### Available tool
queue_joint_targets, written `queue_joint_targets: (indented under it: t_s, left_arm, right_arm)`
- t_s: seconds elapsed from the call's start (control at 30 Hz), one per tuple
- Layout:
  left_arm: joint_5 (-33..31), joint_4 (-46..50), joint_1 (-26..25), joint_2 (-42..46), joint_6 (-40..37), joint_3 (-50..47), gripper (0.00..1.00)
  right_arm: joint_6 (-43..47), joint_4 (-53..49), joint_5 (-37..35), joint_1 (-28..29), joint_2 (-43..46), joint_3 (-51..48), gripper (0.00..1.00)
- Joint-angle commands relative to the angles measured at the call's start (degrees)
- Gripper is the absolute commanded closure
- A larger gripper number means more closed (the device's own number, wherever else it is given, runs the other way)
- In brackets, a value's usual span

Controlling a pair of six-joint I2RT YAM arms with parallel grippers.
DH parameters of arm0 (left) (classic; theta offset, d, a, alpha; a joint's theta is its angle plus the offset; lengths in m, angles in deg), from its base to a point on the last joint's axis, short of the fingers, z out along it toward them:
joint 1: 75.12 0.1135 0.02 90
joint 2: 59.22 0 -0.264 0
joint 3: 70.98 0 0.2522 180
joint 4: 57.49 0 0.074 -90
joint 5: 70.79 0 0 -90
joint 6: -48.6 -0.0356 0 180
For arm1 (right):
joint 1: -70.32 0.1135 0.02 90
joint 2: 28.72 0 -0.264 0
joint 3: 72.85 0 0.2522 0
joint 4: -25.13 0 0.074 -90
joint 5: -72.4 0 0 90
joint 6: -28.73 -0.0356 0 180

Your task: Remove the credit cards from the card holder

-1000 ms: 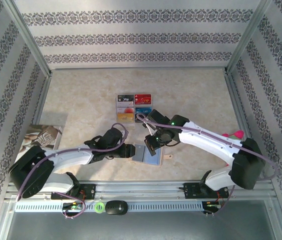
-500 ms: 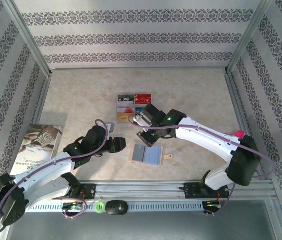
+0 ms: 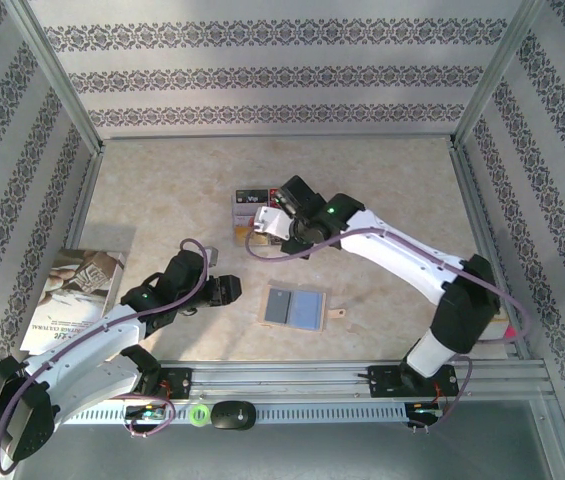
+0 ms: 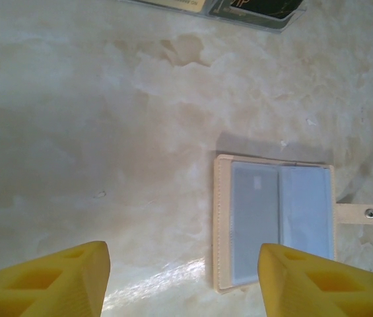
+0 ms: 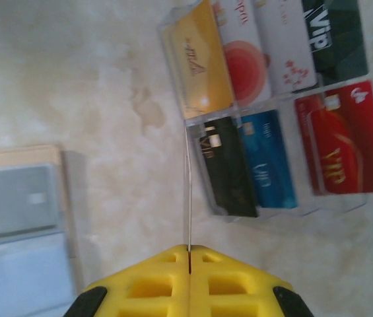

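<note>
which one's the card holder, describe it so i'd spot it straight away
On the marbled beige table, look at the near middle, closer to the arm bases than the grid of colourful cards. The card holder lies there open and flat: a tan-edged square with two grey-blue panels and a small strap tab sticking out, unlike the larger printed booklet at the left edge.

Beige marbled tabletop [image 3: 162, 190]; grey-striped patterned wallpaper walls [image 3: 272, 75] on three sides; aluminium frame posts [image 3: 57, 75].

Bright even light, soft shadow edging card holder [image 4: 275, 221], faint tabletop [image 4: 74, 132] glare, slight blur
</note>
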Motion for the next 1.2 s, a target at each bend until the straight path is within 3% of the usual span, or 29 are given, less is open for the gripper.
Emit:
queue_joint_targets:
  t_s: [0.0, 0.33, 1.17]
  left_arm:
    - [-0.50, 4.45, 1.18, 0.26, -1.17, 2.13, 0.39]
    - [1.22, 5.23, 4.80, -0.44, -2.34, 2.39, 0.39]
    - [5.50, 2.51, 9.52, -0.06, -2.81, -0.04, 0.39]
  right_arm:
    - [9.16, -1.41, -7.28, -0.52, -5.11, 3.03, 1.00]
    - [15.16, 0.33, -11.48, -0.52, -14.83, 9.10, 1.00]
    - [15.25, 0.16, -10.15, -0.86, -18.63, 9.93, 1.00]
